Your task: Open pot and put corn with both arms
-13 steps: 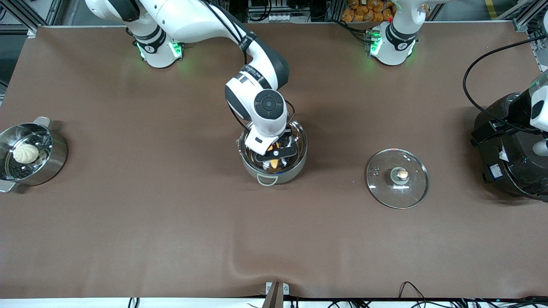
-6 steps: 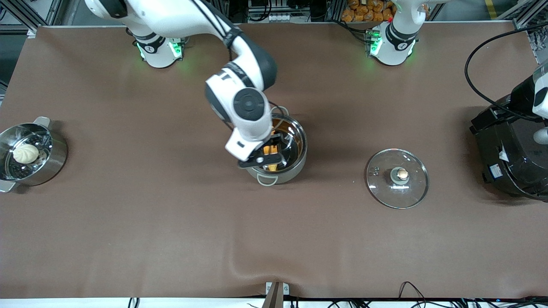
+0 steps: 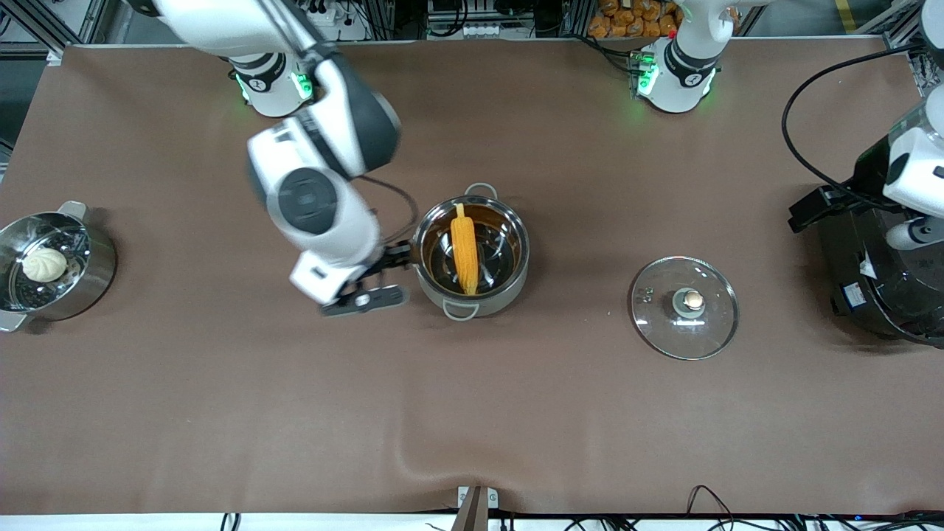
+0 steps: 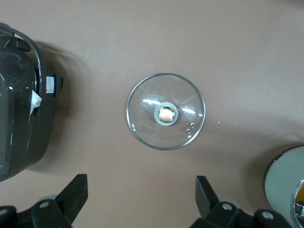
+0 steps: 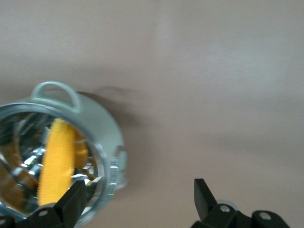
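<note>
Yellow corn [image 3: 464,249] lies in the pot [image 3: 472,295], front view; right end effector [image 3: 369,284] just beside the pot, over the counter [image 3: 221,413], fingers spread, empty. Left wrist: left end effector [image 4: 140,202] spread wide above the glass lid [image 4: 166,111], rice cooker [image 4: 19,128] alongside. Right wrist: corn inside pot beside the fingers [image 5: 204,194].

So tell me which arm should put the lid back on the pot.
Left, probably: the left gripper hangs open over the lid, while the right gripper, also open, is beside the pot holding the corn.

No legible text — none anywhere
</note>
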`<state>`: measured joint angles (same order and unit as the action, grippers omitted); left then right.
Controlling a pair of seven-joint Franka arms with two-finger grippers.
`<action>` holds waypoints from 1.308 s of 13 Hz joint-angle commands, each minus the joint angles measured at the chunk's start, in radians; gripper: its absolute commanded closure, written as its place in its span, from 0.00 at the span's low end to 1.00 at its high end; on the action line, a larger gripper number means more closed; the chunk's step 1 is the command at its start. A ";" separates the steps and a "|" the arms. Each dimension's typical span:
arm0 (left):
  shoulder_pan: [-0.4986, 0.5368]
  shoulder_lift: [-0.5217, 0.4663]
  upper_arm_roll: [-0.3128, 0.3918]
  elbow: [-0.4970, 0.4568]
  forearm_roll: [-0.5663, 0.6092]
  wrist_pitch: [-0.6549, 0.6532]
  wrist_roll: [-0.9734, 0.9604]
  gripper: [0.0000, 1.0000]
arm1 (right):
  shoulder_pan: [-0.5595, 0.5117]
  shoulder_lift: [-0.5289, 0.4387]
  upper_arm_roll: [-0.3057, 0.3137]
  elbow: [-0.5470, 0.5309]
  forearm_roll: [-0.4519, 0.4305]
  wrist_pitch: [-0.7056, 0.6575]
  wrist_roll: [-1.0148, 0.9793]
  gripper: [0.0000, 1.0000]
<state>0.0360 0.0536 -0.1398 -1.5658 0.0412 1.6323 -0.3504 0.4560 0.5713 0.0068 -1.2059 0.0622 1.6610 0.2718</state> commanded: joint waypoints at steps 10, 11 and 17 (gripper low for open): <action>0.015 -0.008 -0.015 0.006 -0.004 0.001 0.151 0.00 | -0.382 -0.153 0.010 -0.269 -0.038 0.150 -0.339 0.00; 0.016 -0.006 -0.015 0.013 -0.004 0.001 0.151 0.00 | -0.390 -0.221 0.010 -0.384 -0.057 0.230 -0.344 0.00; 0.016 -0.009 -0.011 0.016 -0.012 0.001 0.156 0.00 | -0.411 -0.457 0.010 -0.546 -0.074 0.200 -0.368 0.00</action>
<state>0.0408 0.0536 -0.1484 -1.5559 0.0412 1.6342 -0.2227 0.0727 0.2123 -0.0004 -1.6893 -0.0022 1.8814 -0.0760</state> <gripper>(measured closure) 0.000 0.000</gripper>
